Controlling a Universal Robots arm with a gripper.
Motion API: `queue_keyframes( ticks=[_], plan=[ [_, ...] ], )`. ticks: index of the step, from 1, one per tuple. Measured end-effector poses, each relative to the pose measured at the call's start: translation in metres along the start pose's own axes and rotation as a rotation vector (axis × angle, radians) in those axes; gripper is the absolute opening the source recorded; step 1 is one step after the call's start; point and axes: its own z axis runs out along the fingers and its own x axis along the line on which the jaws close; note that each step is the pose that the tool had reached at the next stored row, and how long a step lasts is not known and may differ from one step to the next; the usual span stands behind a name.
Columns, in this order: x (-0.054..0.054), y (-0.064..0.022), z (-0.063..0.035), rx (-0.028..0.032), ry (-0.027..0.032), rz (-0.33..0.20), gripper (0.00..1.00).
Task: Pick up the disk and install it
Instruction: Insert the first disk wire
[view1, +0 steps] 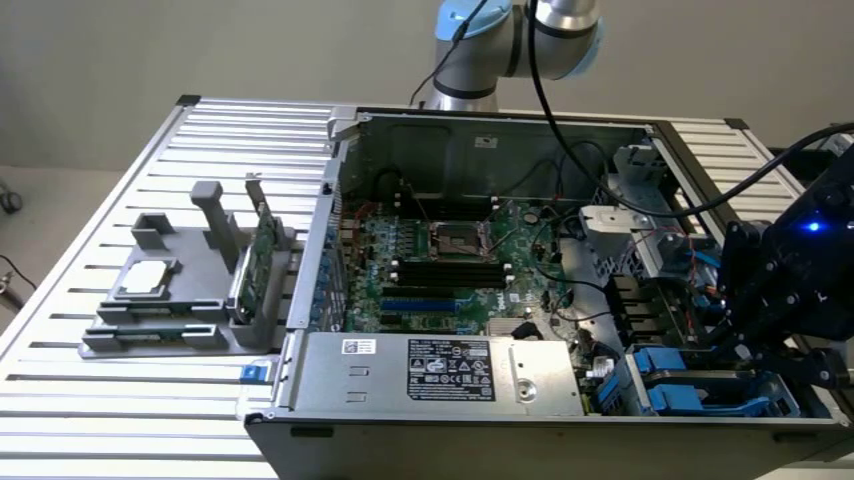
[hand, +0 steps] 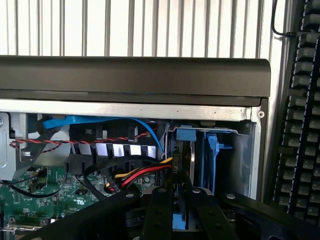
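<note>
Exterior view's left: the grey fixture (view1: 160, 345) on the bench (view1: 80, 420) carries the small silver chip (view1: 144, 277) and the upright green card (view1: 260, 262). You can leave both alone; neither is part of this task.

Centre: the open case (view1: 334, 200) lies on its side, with the motherboard (view1: 441, 260) exposed and the power supply (view1: 441, 368) along the near edge.

Exterior view's right: the drive bay (view1: 674, 380) sits in the near corner of the case, with blue carriers showing in it. The arm's black wrist body (view1: 787, 270) hangs right above that corner.

Progress, my reading: the pick-up is done and you are in the install step. In the wrist view the disk (hand: 183, 160) stands edge-on, running from the hand (hand: 178, 196) into the bay mouth. Its blue rail end (hand: 186, 134) sits just under the case lip. It is just beside a blue carrier (hand: 212, 155) already in the next slot. You cannot tell from here how deep the disk sits or whether it has latched, so count seating as not confirmed.

The hand is closed to a narrow gap. Its two fingers (hand: 157, 212) flank the disk's thin edge, and a bit of blue rail shows between them. I judge that it is gripping the disk, not merely touching it. Red and yellow power leads (hand: 142, 172) run close beside the slot.
</note>
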Motion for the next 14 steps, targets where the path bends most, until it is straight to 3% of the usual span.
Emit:
queue_keyframes(
  ticks=[14],
  plan=[
    [-0.0005, 0.0009, -0.0004, 0.0, -0.0002, 0.0, 0.17]
  ],
)
